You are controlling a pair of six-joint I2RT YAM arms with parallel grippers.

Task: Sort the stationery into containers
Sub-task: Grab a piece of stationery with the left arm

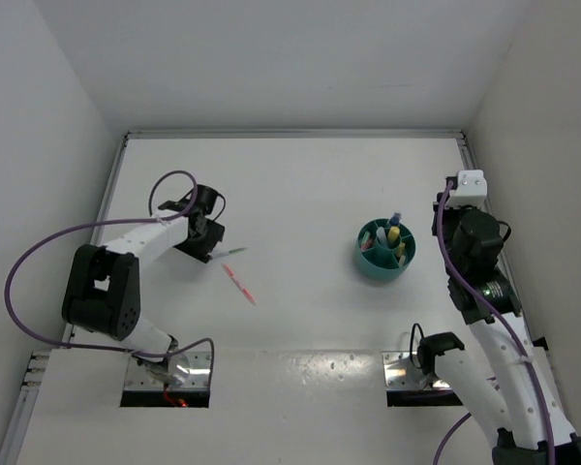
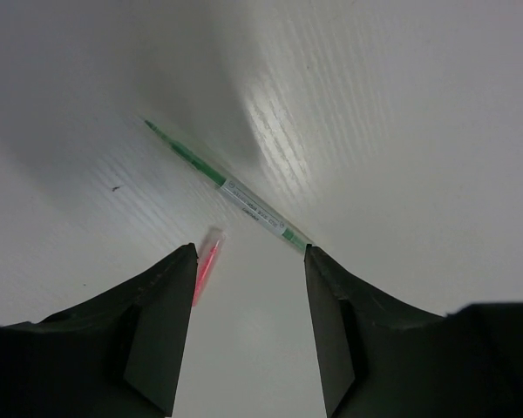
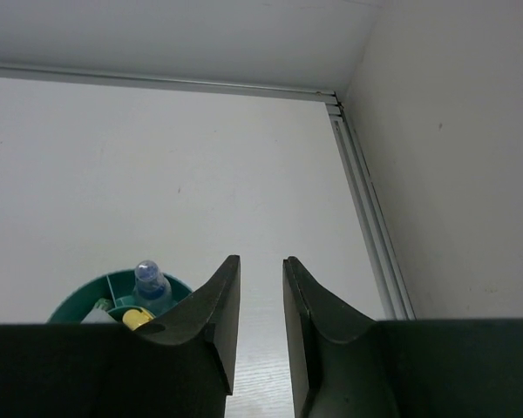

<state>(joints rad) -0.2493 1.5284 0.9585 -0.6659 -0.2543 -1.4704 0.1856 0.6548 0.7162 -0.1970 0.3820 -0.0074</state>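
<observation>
Nearest the lens: dark left gripper point(image 2: 250, 254), fingers released and spread wide, grasping nothing, low over the white table point(image 2: 401, 131). Just beyond the tips, a thin green pen point(image 2: 231, 187) lying flat; near it, a slim pink-red stick point(image 2: 207, 261). Both well apart from the round teal plastic tub point(image 1: 368, 265), already stocked with markers point(image 1: 394, 235). Right gripper point(image 3: 261, 270) beside the tub, narrowly parted, empty. Step judged: approach to the green pen. Next move calls for lowering, straddling the barrel crosswise, closing.
</observation>
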